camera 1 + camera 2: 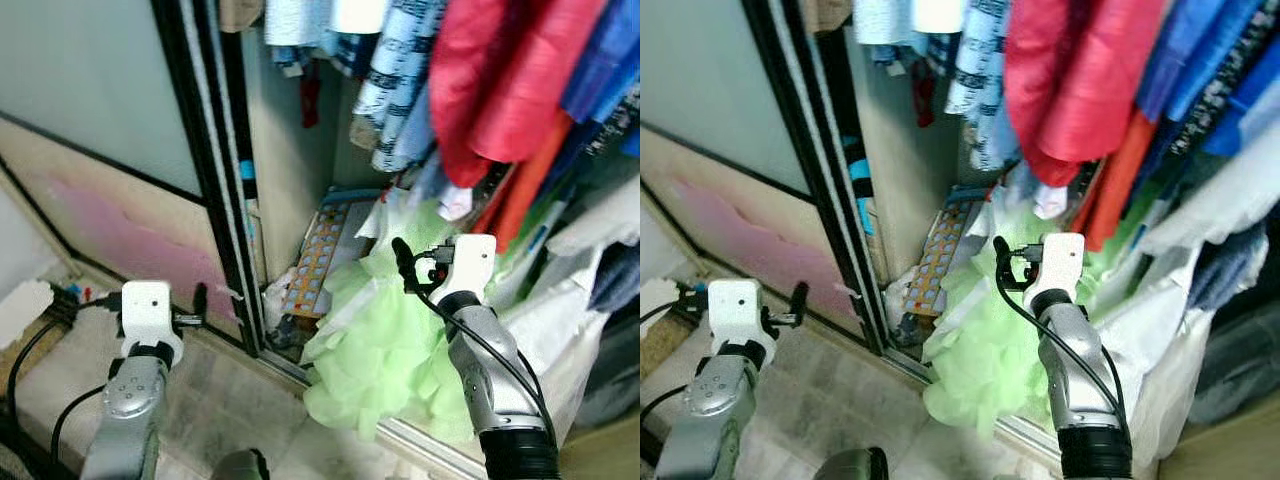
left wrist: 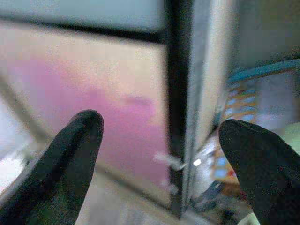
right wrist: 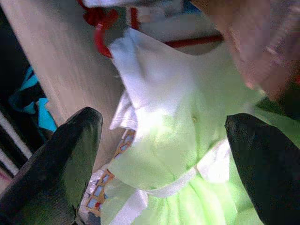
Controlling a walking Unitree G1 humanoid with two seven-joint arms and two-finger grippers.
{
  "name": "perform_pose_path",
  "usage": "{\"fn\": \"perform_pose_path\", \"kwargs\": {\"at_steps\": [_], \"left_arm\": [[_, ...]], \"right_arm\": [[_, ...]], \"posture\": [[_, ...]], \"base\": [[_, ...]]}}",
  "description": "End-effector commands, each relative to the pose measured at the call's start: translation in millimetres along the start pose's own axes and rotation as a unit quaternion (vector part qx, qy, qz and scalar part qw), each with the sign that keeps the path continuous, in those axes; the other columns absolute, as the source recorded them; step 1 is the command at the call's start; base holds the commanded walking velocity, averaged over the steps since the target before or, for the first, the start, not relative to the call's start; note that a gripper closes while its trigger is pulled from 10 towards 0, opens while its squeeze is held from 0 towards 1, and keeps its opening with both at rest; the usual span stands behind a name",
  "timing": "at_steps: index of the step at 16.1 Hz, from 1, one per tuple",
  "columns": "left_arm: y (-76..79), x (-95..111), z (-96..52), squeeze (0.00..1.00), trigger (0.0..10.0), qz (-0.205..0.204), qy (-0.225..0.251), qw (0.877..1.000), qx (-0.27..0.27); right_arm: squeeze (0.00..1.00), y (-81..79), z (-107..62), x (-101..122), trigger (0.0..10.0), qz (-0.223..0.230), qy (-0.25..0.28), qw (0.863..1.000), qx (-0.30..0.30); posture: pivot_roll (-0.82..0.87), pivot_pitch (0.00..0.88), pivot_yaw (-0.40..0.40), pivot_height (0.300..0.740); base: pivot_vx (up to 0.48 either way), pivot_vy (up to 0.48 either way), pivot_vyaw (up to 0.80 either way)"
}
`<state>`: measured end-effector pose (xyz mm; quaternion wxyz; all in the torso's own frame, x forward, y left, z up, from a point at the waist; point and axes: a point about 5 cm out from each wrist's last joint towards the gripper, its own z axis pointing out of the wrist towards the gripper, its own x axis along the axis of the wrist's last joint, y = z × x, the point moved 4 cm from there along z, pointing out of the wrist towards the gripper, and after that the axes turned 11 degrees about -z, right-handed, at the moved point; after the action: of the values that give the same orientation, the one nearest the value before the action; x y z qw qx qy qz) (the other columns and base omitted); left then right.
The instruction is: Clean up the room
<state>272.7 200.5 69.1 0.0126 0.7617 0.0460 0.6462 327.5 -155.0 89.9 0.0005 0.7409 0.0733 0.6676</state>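
A pale green dress (image 1: 385, 345) of frilly, gauzy fabric hangs low in the open wardrobe, its ruffled skirt spilling over the bottom track (image 1: 400, 430) toward the floor (image 1: 230, 400). The right wrist view adds what the head views blur: a white collar (image 3: 140, 89), a small button and a white sash across the bodice, with a red hanger (image 3: 101, 33) above it. The right tool (image 1: 405, 262) is raised against the upper part of the dress, its two black fingers spread apart with the fabric seen between them, gripping nothing. Behind the dress leans a flat mat (image 1: 320, 250) patterned with orange and blue squares. Overhead hang red (image 1: 500, 80), blue (image 1: 605, 50) and blue-and-white printed garments (image 1: 400, 70). The black-framed sliding door (image 1: 215, 200) stands left of the opening, its lower panel stained pink (image 2: 84, 103). The left tool (image 2: 161, 154) hovers before that frame, fingers wide apart and empty.
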Motion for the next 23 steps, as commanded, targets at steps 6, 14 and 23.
{"fn": "perform_pose_path", "kwargs": {"at_steps": [6,14,23], "left_arm": [[9.0,12,-2.0,0.0,10.0,0.0,0.03,1.0,0.001],[12.5,4,-24.3,0.0,10.0,-0.003,0.024,0.999,-0.033],[10.9,9,-15.9,0.0,10.0,0.006,0.035,0.999,-0.02]], "right_arm": [[0.0,-3.5,3.7,5,10.0,-0.01,0.009,1.0,0.021],[0.0,17.9,-36.0,-2,10.0,-0.021,-0.004,1.0,-0.001],[0.0,7.9,-28.3,4,10.0,-0.031,-0.001,0.999,0.032]], "posture": [[-0.04,0.0,-0.025,0.74],[-0.07,0.0,-0.006,0.74],[-0.06,0.0,-0.025,0.74]], "base": [[0.0,0.0,0.0],[0.0,0.0,0.07],[0.0,0.0,0.8]]}}
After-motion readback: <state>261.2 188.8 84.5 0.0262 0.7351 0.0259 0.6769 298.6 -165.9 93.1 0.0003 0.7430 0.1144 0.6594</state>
